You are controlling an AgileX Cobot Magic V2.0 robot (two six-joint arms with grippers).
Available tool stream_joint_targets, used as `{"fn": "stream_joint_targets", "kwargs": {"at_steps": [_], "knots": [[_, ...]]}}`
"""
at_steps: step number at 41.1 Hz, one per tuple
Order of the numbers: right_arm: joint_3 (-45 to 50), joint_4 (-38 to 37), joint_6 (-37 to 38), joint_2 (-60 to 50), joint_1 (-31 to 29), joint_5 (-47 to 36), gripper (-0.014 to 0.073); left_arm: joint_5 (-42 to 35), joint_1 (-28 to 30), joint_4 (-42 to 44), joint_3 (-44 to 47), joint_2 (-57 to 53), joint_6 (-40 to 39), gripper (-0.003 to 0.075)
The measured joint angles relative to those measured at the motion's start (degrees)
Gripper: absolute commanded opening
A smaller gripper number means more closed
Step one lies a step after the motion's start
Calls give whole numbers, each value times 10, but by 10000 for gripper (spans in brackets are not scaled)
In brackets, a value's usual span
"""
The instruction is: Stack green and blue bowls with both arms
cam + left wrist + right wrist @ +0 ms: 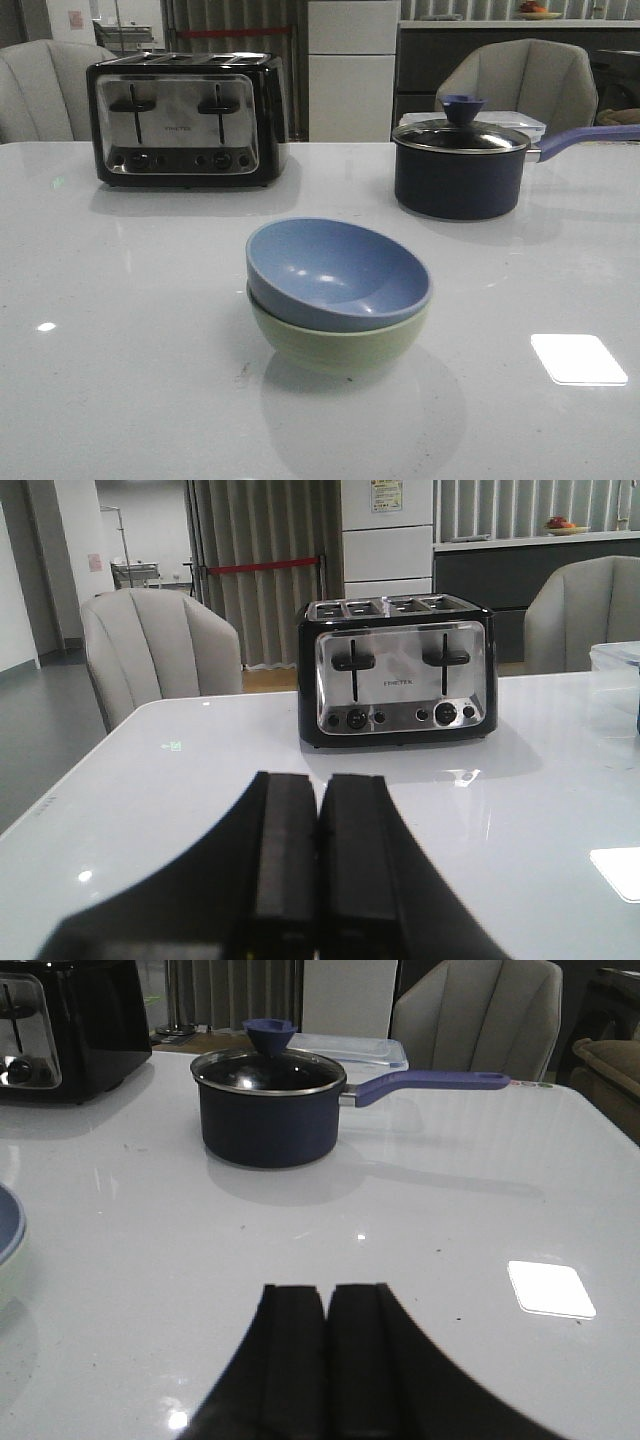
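The dusty blue bowl [335,272] sits tilted inside the pale green bowl [335,345] at the middle of the white table [120,350]. Both bowls' edges also show in the right wrist view: blue bowl [10,1225], green bowl [6,1282]. No gripper appears in the front view. My left gripper [318,780] is shut and empty, low over the table, facing the toaster. My right gripper [327,1290] is shut and empty, low over the table, to the right of the bowls and apart from them.
A black and chrome toaster [185,118] stands at the back left; it also shows in the left wrist view [398,670]. A dark navy saucepan [460,165] with a glass lid and purple handle [585,138] stands at the back right. Grey chairs stand behind the table.
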Motion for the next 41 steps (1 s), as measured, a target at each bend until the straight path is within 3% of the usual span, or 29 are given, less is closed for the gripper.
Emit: {"fn": "stream_joint_targets", "kwargs": {"at_steps": [21,30,41], "knots": [[10,-1,3,-2,0,-30,55,0,0,0,0,0,0,96],[10,-78,96,-2,0,-45,57,0,0,0,0,0,0,96],[10,-90,113,-2,0,-84,57,0,0,0,0,0,0,97]]}}
